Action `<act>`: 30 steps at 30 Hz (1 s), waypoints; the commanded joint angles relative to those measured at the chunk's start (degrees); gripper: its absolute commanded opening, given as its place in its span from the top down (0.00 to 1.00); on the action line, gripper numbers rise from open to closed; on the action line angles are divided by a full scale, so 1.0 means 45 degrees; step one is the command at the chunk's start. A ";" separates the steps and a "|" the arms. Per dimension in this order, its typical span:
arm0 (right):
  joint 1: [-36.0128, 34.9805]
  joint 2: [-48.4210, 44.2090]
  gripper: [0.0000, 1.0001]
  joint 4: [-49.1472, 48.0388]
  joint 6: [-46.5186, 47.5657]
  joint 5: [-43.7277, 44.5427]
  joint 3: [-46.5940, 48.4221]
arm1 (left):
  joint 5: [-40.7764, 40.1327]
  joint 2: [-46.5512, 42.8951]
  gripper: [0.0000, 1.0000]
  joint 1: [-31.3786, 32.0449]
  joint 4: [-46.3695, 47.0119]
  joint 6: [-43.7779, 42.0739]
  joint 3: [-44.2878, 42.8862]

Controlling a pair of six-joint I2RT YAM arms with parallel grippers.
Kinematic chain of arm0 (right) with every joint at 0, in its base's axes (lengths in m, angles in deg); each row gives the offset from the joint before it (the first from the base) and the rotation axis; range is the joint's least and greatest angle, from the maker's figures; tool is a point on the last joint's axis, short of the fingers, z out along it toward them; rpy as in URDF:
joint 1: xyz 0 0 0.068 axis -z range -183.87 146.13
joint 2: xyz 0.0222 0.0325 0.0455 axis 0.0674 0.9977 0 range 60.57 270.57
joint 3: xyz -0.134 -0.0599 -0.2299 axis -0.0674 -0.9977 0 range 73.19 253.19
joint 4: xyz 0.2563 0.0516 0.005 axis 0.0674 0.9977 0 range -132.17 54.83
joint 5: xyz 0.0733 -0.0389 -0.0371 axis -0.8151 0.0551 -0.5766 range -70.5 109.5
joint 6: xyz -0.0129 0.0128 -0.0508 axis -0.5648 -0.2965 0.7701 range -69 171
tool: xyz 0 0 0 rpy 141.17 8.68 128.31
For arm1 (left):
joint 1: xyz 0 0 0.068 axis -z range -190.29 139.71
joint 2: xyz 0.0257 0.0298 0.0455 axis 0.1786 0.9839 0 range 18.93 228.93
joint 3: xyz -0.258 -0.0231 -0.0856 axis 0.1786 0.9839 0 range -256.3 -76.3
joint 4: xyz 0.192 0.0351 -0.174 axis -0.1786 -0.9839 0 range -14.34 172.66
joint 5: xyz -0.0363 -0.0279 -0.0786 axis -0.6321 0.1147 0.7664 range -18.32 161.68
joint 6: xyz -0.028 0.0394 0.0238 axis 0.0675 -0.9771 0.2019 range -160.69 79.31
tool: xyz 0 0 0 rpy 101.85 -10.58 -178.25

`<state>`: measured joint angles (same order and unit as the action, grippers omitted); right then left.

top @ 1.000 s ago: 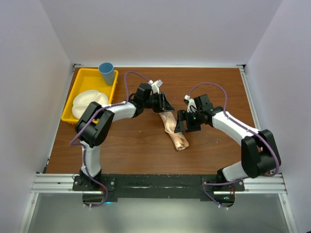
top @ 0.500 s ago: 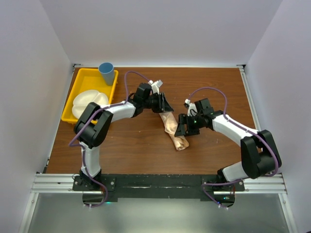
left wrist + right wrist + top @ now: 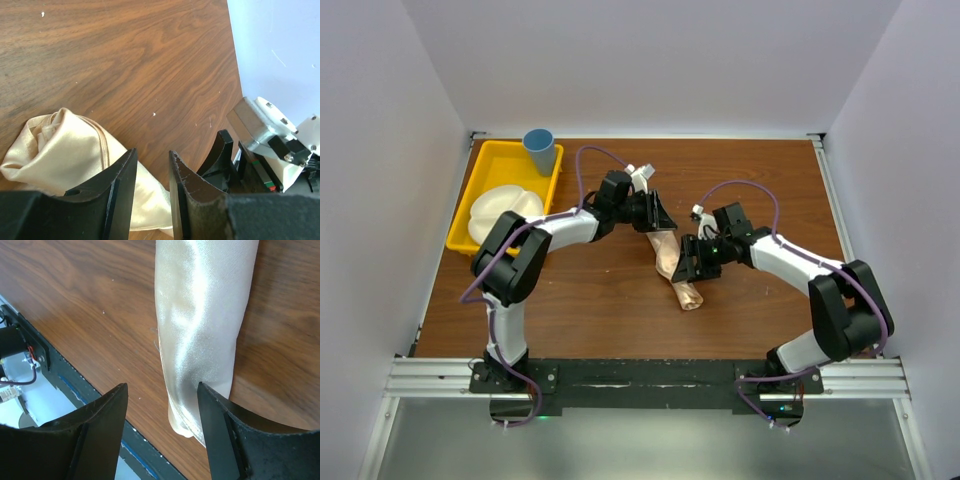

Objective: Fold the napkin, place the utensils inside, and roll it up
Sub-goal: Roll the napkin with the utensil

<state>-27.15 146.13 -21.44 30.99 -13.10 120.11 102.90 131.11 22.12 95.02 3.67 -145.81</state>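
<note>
The napkin (image 3: 677, 270) lies as a tight peach roll mid-tabletop (image 3: 590, 300), between the 2 arms, so the folding and most of the rolling look done. No fork shows anywhere. It is probably wrapped inside, though that cannot be confirmed. The right pincer (image 3: 161, 387) is partly closed, with 1 finger at the roll's edge. The left pincer (image 3: 152, 152) sits over the far end, jaws narrowly parted, and I cannot tell whether they pinch cloth. Only tightening the roll and letting go seem left.
</note>
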 commanded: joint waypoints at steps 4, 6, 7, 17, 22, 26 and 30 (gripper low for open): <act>-0.0137 0.0108 0.38 -0.0700 -0.0455 -0.0236 0.0414 | 0.0757 -0.0300 0.68 0.0182 0.0944 0.0396 0.0505; -0.0118 0.0225 0.37 -0.0876 -0.0456 -0.0101 0.0336 | 0.0699 -0.0494 0.69 0.0299 0.0906 0.0358 0.0837; -0.0137 0.0322 0.37 -0.0876 -0.0436 -0.0080 0.0336 | 0.0505 -0.0650 0.69 0.0319 0.0906 0.0319 0.1013; -0.0118 -0.0262 0.35 0.0547 0.0265 0.0759 0.1292 | -0.1547 -0.3306 0.79 0.0865 -0.0911 -0.0834 0.3102; -0.0137 -0.0770 0.30 0.1153 0.0910 0.1965 0.2110 | -0.1509 -0.3250 0.82 0.1022 -0.0599 -0.0639 0.3494; -0.0098 -0.1395 0.02 0.1312 0.1052 0.3682 0.2718 | -0.1645 -0.3191 0.83 0.1120 -0.0481 -0.0600 0.3709; 0.0915 0.0027 0.02 0.2892 0.1497 0.1313 0.4123 | -0.1684 -0.3015 0.83 0.1120 -0.0364 -0.0639 0.3827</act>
<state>-26.76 142.40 -13.94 35.06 -1.62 132.46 96.23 116.95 26.86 91.20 1.66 -129.16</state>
